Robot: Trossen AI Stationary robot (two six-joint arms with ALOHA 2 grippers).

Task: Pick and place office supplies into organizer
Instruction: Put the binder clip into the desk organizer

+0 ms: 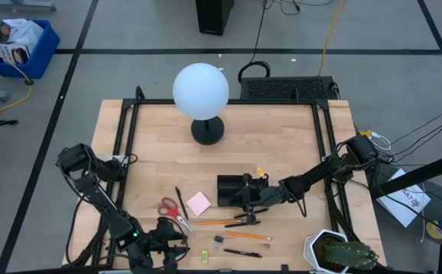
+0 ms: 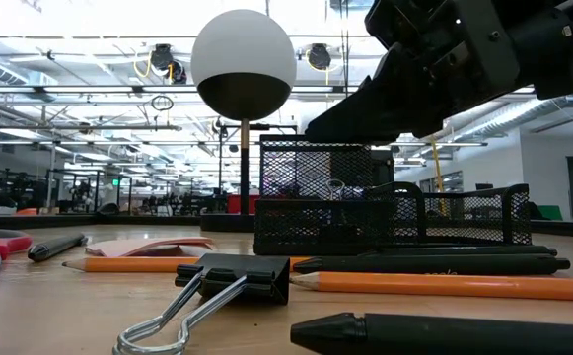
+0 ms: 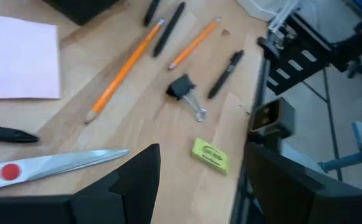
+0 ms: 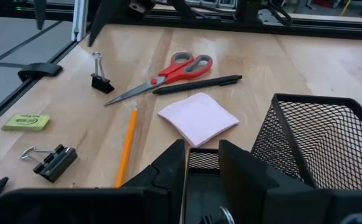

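Right gripper (image 1: 245,204) hangs over the organizer (image 1: 230,189), fingers a little apart, pinching nothing visible.
Organizer sits mid-table; scissors (image 1: 174,211), sticky pad (image 1: 198,202), pencils (image 1: 214,222) lie toward the front edge, where the left gripper (image 1: 173,247) is spread, empty.

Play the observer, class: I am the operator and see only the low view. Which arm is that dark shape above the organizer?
Observer: The right one; the right gripper is over the organizer, on its low compartment's side.
Operator: Where is the other arm?
Observer: The left gripper hovers by the table's near edge, just past the scissors, fingers open with nothing between them.
Operator: Anything off to my right?
Observer: A potted cactus stands on the near right corner.
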